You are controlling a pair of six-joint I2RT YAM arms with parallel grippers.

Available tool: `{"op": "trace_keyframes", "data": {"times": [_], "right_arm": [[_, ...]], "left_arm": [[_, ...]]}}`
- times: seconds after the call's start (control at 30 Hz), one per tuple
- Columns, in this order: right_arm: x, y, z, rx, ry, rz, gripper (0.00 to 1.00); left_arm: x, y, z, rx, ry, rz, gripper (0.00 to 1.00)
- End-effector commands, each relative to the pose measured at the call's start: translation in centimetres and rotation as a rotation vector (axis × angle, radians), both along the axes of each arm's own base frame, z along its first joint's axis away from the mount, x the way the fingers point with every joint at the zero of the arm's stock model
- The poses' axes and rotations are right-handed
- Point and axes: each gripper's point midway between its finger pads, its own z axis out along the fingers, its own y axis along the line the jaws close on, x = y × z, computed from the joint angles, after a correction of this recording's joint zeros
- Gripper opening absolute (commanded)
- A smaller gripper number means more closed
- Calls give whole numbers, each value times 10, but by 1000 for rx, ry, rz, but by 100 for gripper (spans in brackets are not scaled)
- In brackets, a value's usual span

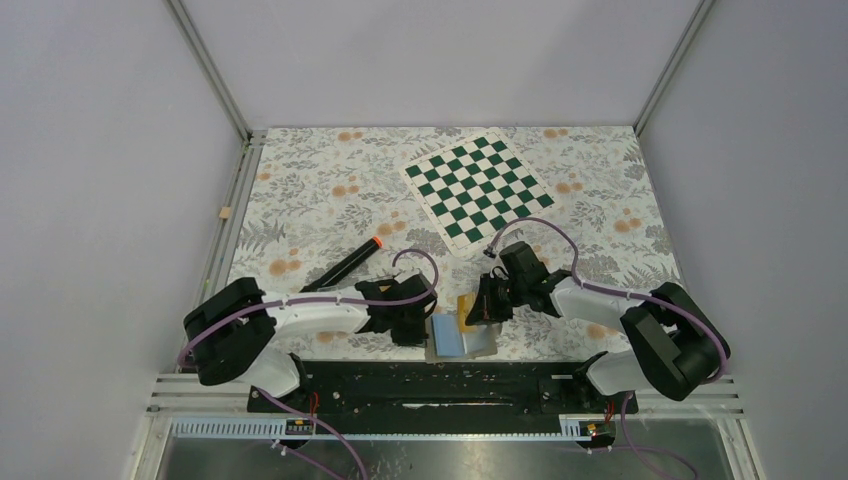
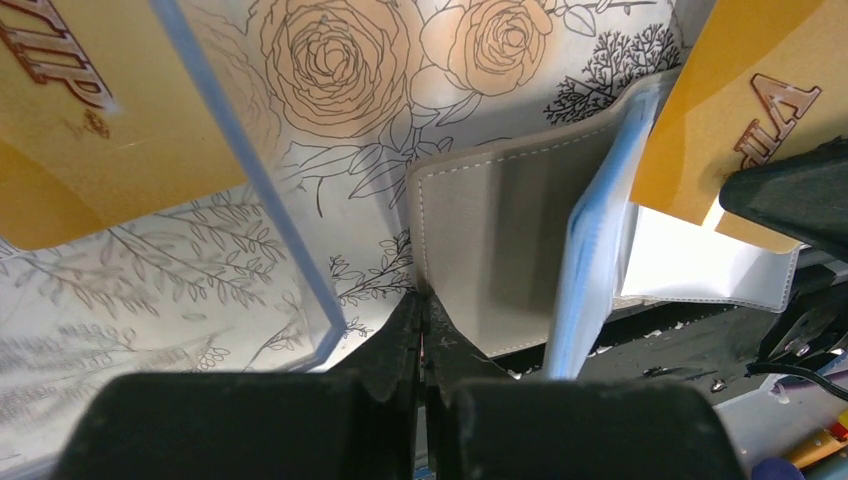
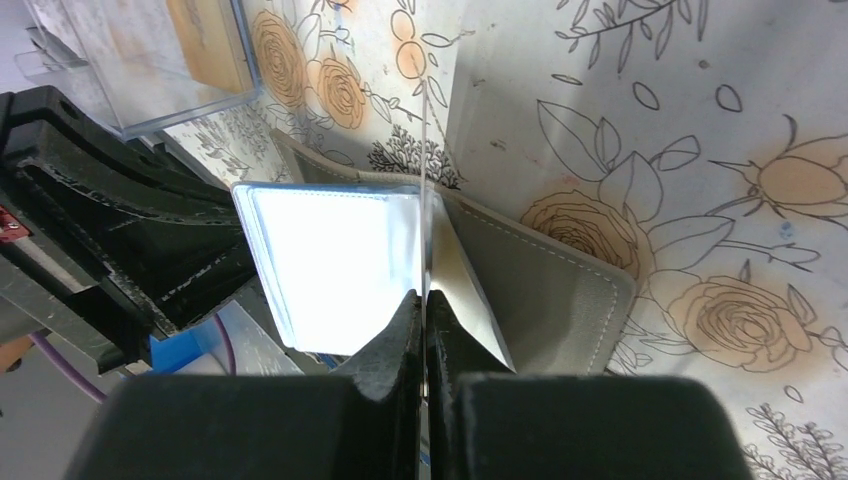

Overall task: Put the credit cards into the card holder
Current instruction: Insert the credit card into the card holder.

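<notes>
The card holder (image 1: 462, 342) lies open near the table's front edge, grey cover (image 2: 500, 250) down and pale blue-grey pockets (image 3: 330, 265) standing up. My left gripper (image 2: 422, 305) is shut, its tips pinching the cover's left corner; in the top view it (image 1: 408, 318) sits just left of the holder. My right gripper (image 3: 424, 300) is shut on an orange-yellow credit card (image 1: 467, 308), seen edge-on (image 3: 425, 190) above the open pockets. The same card shows in the left wrist view (image 2: 715, 120). Another credit card (image 2: 60, 130) lies in a clear tray.
The clear plastic tray (image 2: 270, 200) stands just left of the holder, also in the right wrist view (image 3: 150, 90). A black marker with orange tip (image 1: 350, 265) lies behind the left arm. A green chessboard (image 1: 478, 185) lies at the back. The black base rail (image 1: 450, 385) runs right by the holder.
</notes>
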Motion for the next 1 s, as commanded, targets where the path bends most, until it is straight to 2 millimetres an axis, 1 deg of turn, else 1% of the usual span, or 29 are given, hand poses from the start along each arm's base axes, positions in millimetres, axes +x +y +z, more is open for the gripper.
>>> {"op": "trace_keyframes", "data": {"times": [0.0,0.1,0.3,0.4,0.57,0.8,0.97], "right_arm": [[-10,7,-2,46,35,23,0],[-10,6,1,42,27,17,0],[-6,-4,17,-15,-25,13,0],[-3,-6,20,-26,-45,8,0],[-6,-9,11,-48,-35,19,0],[-2,-10,16,-47,-63,12,0],[-7,-13,-1,-71,-30,7,0]], "left_arm": [[-5,-1,-14,40,25,-10,0],[-6,1,-18,51,31,-12,0],[-6,0,-14,58,28,-23,0],[-6,-1,-15,64,32,-30,0],[-7,-4,-18,73,35,-40,0],[-8,-4,-19,81,38,-45,0],[-8,-4,-19,84,39,-45,0]]}}
